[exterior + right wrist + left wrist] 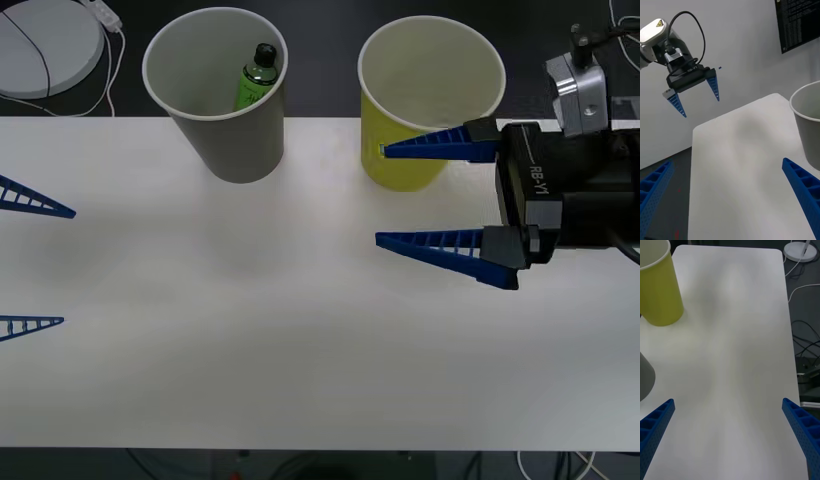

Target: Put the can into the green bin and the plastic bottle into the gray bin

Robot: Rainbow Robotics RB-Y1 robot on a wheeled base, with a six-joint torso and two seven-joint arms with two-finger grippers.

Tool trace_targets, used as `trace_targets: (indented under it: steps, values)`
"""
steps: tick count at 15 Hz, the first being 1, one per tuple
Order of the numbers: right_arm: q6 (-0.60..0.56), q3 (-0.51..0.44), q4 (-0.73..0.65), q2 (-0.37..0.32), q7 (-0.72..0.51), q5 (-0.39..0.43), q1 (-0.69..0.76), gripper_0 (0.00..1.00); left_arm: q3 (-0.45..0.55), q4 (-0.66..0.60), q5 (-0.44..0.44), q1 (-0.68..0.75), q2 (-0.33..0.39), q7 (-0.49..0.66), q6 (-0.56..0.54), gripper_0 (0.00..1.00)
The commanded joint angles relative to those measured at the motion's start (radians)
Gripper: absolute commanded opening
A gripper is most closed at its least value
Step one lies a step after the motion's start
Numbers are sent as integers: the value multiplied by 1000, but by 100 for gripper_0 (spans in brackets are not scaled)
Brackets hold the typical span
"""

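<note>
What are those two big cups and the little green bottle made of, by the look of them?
The gray bin and the green bin look like matte paper: tapered walls, rolled white rims, white insides. The plastic bottle, standing inside the gray one, looks like clear glossy plastic holding green liquid, with a black cap that is probably plastic too.

Robotics lab: bare white table, dark floor with loose cables, wall-mounted screen showing text.
</note>
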Motion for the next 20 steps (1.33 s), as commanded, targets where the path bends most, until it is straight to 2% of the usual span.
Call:
trace_targets:
  steps: [1, 4, 7, 11, 12, 16, 18, 20]
  values:
    - [-107, -3, 56, -19, -2, 26, 2, 100, 0, 0, 0, 0, 0, 0, 0, 100]
    - [-188, -46, 101, -23, -10, 66, 31, 100, 0, 0, 0, 0, 0, 0, 0, 100]
    - [-265, -215, 128, -22, -28, 144, 155, 100, 0, 0, 0, 0, 0, 0, 0, 100]
    - [-314, -529, 101, 15, -174, 277, 413, 100, 0, 0, 0, 0, 0, 0, 0, 100]
    - [-326, -640, 81, 30, -218, 320, 502, 100, 0, 0, 0, 0, 0, 0, 0, 100]
    - [-374, -934, 9, 55, -337, 409, 755, 100, 0, 0, 0, 0, 0, 0, 0, 100]
    - [-428, -1089, -17, 104, -415, 480, 861, 100, 0, 0, 0, 0, 0, 0, 0, 100]
    - [-481, -1198, -43, 156, -493, 549, 922, 100, 0, 0, 0, 0, 0, 0, 0, 100]
